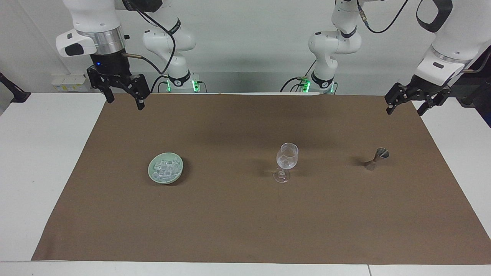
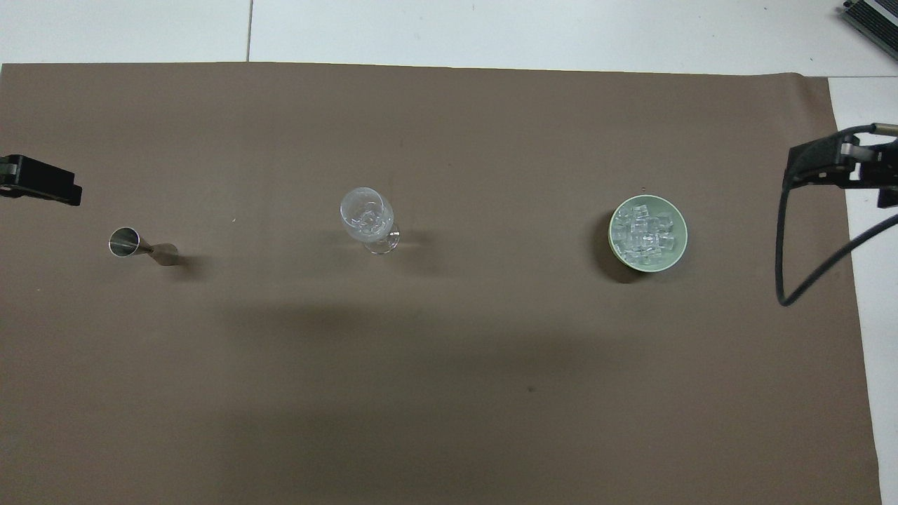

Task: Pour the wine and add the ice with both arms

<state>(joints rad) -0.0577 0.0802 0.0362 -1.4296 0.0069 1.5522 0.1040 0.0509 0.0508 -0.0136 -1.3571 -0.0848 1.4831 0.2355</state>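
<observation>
Both tools up, spread wide, holding nothing. Right tool (image 1: 122,94) over the mat's end on its own side, left tool (image 1: 415,100) over the opposite end, likely parked clear of the glassware. Ice (image 1: 165,169) heaped in a pale green bowl (image 1: 153,177) toward the right arm's end. Stemmed glass (image 1: 287,161) mid-mat, metal jigger (image 1: 376,158) beside it toward the left arm's end. Glass contents hard to read; overhead, tools cut off at the edges.

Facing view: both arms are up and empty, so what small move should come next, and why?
Probably none beyond parking: the glass already seems to hold ice cubes, the bowl and jigger stand free, and both the right tool and left tool hang open near the mat's two ends.
</observation>
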